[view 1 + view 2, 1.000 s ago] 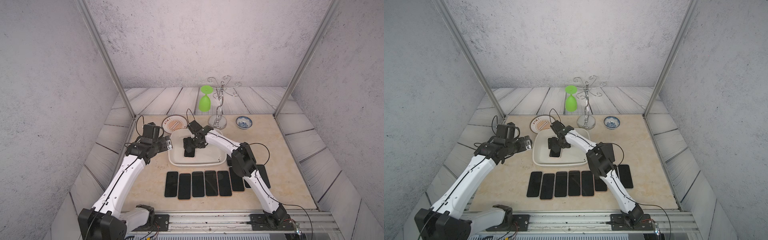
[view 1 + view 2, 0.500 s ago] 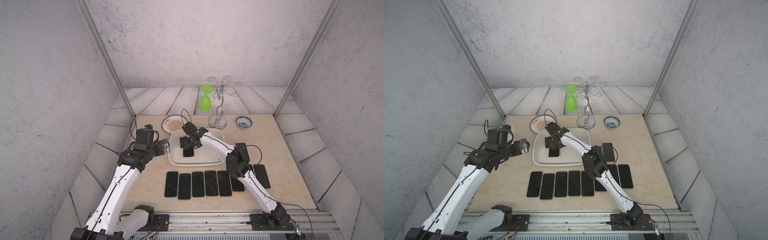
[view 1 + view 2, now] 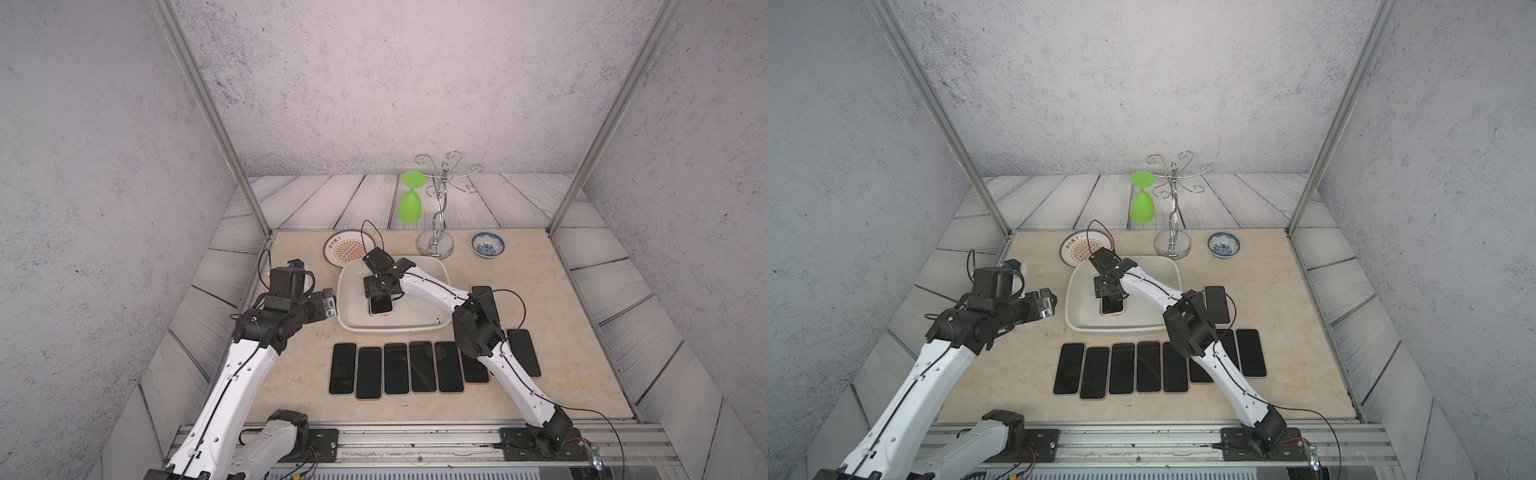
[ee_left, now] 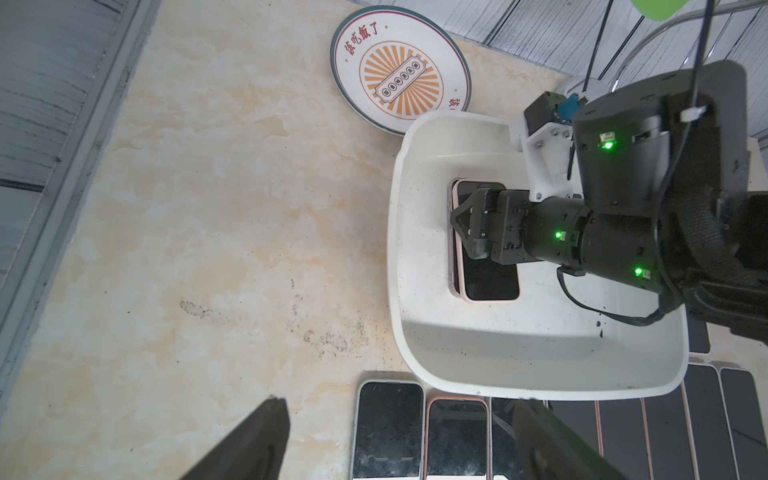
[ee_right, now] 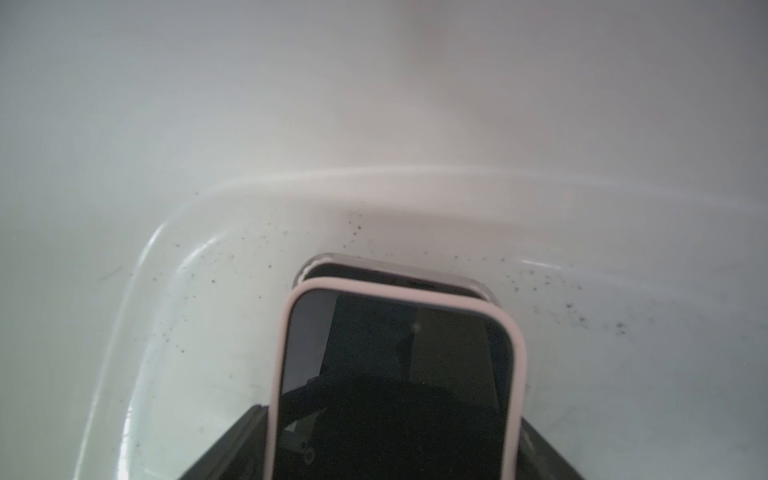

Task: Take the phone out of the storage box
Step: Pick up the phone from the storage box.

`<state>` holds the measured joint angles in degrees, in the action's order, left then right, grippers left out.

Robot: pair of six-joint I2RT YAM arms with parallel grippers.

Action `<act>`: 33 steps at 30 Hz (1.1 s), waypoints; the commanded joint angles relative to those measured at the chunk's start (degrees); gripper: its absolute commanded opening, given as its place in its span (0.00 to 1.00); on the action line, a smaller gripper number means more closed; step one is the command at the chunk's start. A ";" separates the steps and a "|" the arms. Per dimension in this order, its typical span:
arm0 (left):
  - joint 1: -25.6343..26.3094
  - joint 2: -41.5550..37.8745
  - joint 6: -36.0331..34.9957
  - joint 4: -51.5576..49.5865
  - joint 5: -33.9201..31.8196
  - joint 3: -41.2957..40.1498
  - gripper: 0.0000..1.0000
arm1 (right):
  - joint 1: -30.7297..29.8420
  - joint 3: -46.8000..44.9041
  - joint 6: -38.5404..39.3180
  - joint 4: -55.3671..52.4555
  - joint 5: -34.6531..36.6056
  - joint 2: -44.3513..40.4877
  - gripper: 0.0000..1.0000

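The storage box [image 3: 390, 330] [image 3: 1113, 328] is a shallow white tub at mid-table. In it lies a pink-cased phone [image 3: 381, 305] [image 3: 1112, 306] [image 4: 490, 282] [image 5: 395, 353], stacked on a second, grey-edged phone [image 5: 395, 272]. My right gripper [image 3: 380, 293] [image 3: 1111, 294] [image 4: 463, 224] [image 5: 395, 457] reaches down into the box. Its fingers press both long edges of the pink phone, which still rests flat. My left gripper [image 3: 328, 303] [image 3: 1048, 305] [image 4: 399, 440] hovers open just left of the box, holding nothing.
Several dark phones [image 3: 395, 368] lie in a row in front of the box, and one more [image 3: 482, 291] lies at its right. Behind the box stand an orange-patterned plate [image 3: 347, 249], a chrome rack [image 3: 436, 245] with a hanging green glass [image 3: 409, 203], and a blue bowl [image 3: 488, 245].
My right gripper's fingers have come in against the pink phone's edges. My left arm drew back a little toward its base.
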<state>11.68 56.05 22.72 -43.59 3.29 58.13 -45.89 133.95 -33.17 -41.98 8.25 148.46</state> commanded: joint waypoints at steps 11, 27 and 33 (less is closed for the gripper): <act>-0.52 -2.44 1.43 6.31 5.63 -4.79 0.90 | 1.84 -15.72 4.16 0.48 4.61 -14.85 0.58; -0.43 -1.42 16.56 39.28 34.70 -21.08 0.90 | 8.99 -24.88 1.24 6.12 -14.73 -25.32 0.51; 1.81 4.81 21.61 51.25 38.51 -24.52 0.90 | 11.64 -27.78 0.39 9.04 -25.47 -30.01 0.49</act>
<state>12.34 58.89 40.51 -2.70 37.28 33.58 -34.79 105.89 -31.59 -36.32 -9.58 121.62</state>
